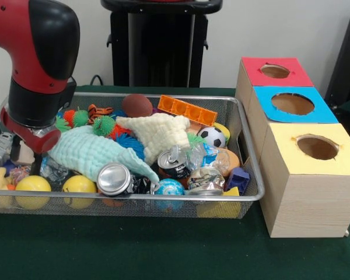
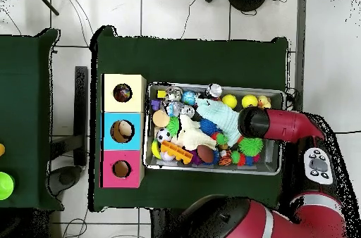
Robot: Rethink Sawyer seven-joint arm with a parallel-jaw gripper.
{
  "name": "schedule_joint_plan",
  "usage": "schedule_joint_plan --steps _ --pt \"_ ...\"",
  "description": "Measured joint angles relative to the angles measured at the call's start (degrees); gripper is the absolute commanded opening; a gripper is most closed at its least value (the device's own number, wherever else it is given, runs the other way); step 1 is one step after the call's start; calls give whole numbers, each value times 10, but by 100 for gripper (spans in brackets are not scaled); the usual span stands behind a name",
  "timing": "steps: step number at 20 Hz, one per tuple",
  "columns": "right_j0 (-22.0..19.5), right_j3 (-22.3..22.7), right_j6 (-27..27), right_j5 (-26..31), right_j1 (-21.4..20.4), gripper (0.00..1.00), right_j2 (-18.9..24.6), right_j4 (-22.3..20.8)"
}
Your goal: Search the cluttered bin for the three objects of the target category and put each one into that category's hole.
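The wire bin [image 1: 245, 125] is piled with clutter. Near its front lie a silver can [image 1: 114, 178], a dark can [image 1: 174, 163] and a crushed can [image 1: 205, 179]. Two yellow balls [image 1: 32, 186] rest at the front left, and a soccer ball [image 1: 212, 137] sits to the right. A mint cloth [image 1: 87, 153] and a cream cloth [image 1: 157, 133] drape over the middle. My gripper [image 1: 3, 149] hangs low at the bin's left end under the red arm [image 1: 38, 70], mostly hidden. From overhead the arm [image 2: 271, 124] covers that end of the bin [image 2: 211, 170].
Three wooden boxes stand beside the bin, with a red hole [image 1: 275, 71], a blue hole [image 1: 292, 104] and a yellow hole [image 1: 317, 147]. Overhead, the yellow hole [image 2: 123, 93] and blue hole [image 2: 123, 130] show things inside. An orange block [image 1: 188, 109] and a brown ball [image 1: 137, 105] lie at the bin's back.
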Motion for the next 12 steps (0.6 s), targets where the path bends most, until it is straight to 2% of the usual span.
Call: schedule_joint_plan --steps 12 --pt "0 -9 0 -4 7 100 0 -5"
